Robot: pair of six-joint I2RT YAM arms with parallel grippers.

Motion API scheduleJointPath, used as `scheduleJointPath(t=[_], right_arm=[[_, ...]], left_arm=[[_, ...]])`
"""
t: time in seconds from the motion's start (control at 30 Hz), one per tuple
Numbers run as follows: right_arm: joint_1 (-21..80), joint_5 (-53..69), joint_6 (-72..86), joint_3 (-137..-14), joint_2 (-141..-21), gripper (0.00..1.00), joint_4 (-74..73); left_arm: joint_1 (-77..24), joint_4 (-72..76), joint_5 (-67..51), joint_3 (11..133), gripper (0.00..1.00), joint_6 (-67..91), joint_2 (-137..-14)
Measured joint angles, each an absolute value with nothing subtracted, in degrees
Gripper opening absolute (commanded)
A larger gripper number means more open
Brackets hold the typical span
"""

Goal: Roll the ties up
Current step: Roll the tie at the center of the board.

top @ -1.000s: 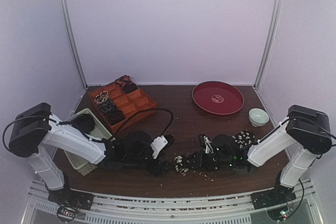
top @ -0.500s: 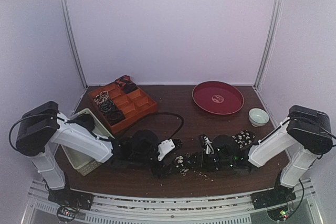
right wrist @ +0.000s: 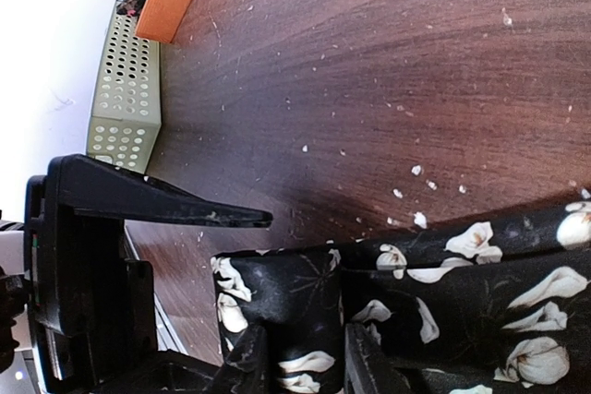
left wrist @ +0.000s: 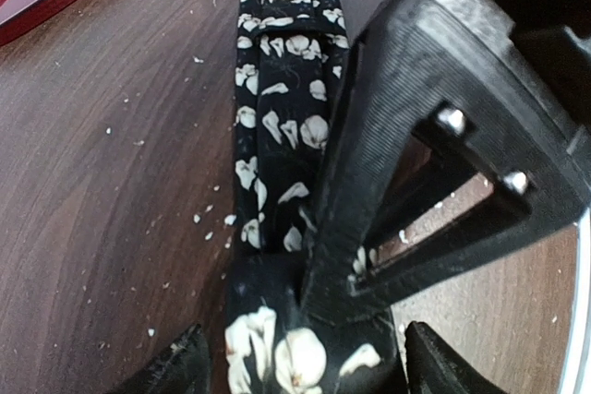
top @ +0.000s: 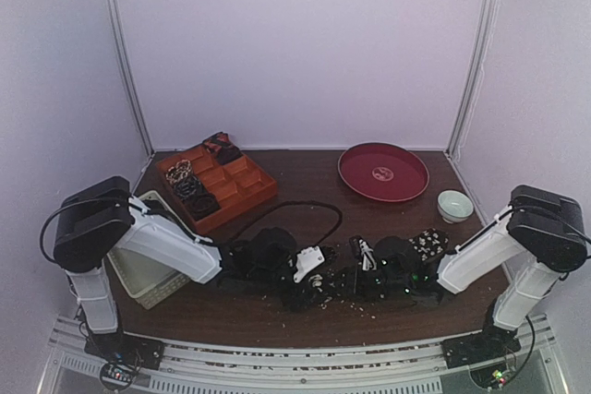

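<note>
A black tie with white flowers lies on the table from the front middle [top: 320,285] to a heap at the right [top: 428,243]. My right gripper [top: 343,281] is open over the tie's folded end [right wrist: 277,302], with the fabric lying between its fingers [right wrist: 242,366]. My left gripper [top: 305,291] is open and straddles the same tie [left wrist: 277,136] close to the right gripper, one of whose fingers [left wrist: 416,136] crosses its view. Rolled ties [top: 189,186] sit in the orange tray [top: 247,193], a reddish one [top: 222,147] at its back.
A white perforated basket [top: 138,269] stands at the left by the tray. A red round plate [top: 383,171] and a small pale bowl [top: 454,204] are at the back right. White crumbs are scattered on the brown table round the grippers.
My left arm has reached to the right, and its gripper has come up close to the right gripper over the tie's end. The right arm has stayed put.
</note>
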State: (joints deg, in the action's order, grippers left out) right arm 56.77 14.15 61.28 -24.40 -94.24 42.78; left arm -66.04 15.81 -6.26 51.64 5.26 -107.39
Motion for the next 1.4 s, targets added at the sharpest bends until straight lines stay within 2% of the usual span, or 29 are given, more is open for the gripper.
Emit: scheduleJointPath(t=[0.07,0.2,0.37,0.63,0.93,1.0,1.13,1.4], right_arm=[[56.8,14.2,61.3,-24.4,-94.1,0.31,42.7],[56.6,14.1,61.2,-24.4,-93.9,0.33,42.1],[55.7,13.7,60.1,-24.4,-91.9,0.37,39.4],[54.6,13.1,58.5,-24.4,-89.8,0.33,37.1],[54.5,15.6,58.5,-24.7,-92.5,0.33,39.1],[54.4,15.9,58.5,-24.7,-92.8,0.29,39.5],[54.4,16.3,58.5,-24.7,-93.0,0.23,40.2],[54.4,17.4,57.6,-24.3,-93.4,0.22,40.9]], left_arm=[[-66.0,15.7,-6.4,52.5,0.66,4.8,-108.3],[-66.0,15.0,-7.1,53.2,0.46,4.0,-109.0],[-66.0,14.4,-8.7,53.9,0.40,2.4,-109.1],[-66.0,13.4,-10.5,54.5,0.41,1.2,-109.4],[-66.0,12.3,-9.1,55.3,0.40,1.1,-110.0],[-66.0,12.0,-8.7,55.3,0.40,1.2,-110.0],[-66.1,11.8,-7.6,55.4,0.54,1.4,-110.0],[-66.1,9.6,-3.7,53.7,0.63,5.5,-106.1]])
